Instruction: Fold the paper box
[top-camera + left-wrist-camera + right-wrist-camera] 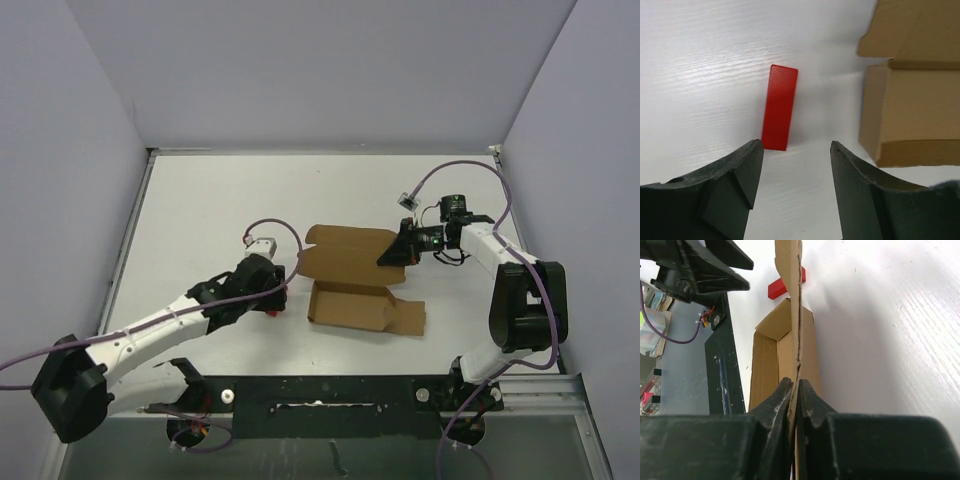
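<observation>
The paper box [352,283] is brown cardboard lying mid-table, a shallow tray with its lid flap raised at the back. My right gripper [397,250] is shut on the right edge of that lid flap. In the right wrist view the flap [788,270] stands edge-on, pinched between my jaws [795,385], with the tray [765,365] to its left. My left gripper [272,292] is open and empty just left of the box. In the left wrist view its fingertips [796,145] hover over the small red block, with the box's corner [912,112] at the right.
A small red block [779,107] lies on the table under my left gripper; it also shows in the right wrist view [777,289]. A black mounting rail [330,395] runs along the near edge. Grey walls enclose the white table [230,200].
</observation>
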